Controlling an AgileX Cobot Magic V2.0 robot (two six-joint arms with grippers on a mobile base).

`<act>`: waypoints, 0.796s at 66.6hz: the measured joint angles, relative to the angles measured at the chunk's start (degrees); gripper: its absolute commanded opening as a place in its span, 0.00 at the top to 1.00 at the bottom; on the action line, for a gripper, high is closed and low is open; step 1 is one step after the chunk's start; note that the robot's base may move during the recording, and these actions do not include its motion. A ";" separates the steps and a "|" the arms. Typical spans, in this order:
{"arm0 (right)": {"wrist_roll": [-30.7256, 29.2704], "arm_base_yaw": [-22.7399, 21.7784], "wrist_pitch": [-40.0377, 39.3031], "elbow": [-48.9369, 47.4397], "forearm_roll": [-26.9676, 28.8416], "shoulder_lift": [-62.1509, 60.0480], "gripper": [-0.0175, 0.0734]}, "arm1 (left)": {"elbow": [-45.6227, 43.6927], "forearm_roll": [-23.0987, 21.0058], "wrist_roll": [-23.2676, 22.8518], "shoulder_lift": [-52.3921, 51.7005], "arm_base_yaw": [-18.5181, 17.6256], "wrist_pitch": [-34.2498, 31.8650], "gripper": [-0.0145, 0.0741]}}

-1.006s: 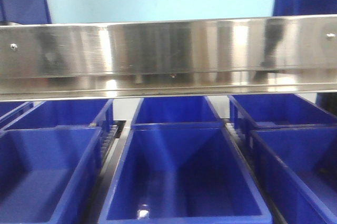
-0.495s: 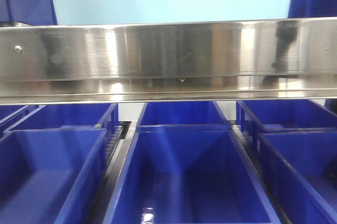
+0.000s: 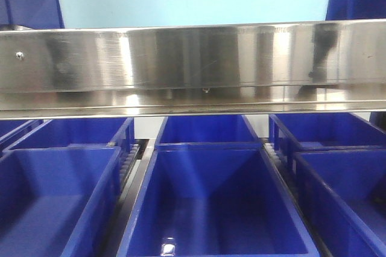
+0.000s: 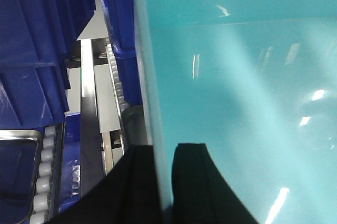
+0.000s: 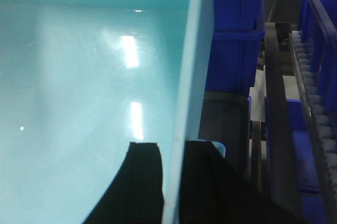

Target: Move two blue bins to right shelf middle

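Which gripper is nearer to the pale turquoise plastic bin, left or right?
Neither. Left gripper straddles a wall of the pale turquoise plastic bin; right gripper does likewise.

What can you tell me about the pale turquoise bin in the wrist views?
The bin is pale turquoise, smooth glossy plastic by the look, with light glints on its inner walls. Each arm's black jaws straddle one thin side wall, one inside, one outside, apparently clamped. Beyond it stand dark blue bins; whether they touch is unclear.
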 measured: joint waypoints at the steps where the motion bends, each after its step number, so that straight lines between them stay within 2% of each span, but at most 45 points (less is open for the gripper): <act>1: 0.00 0.00 0.00 0.00 0.00 0.00 0.98 | 0.00 0.00 0.00 0.00 0.00 0.00 0.96; 53: 0.00 0.00 -0.10 0.00 0.00 0.00 0.98 | 0.00 0.00 0.00 0.00 0.00 0.00 0.96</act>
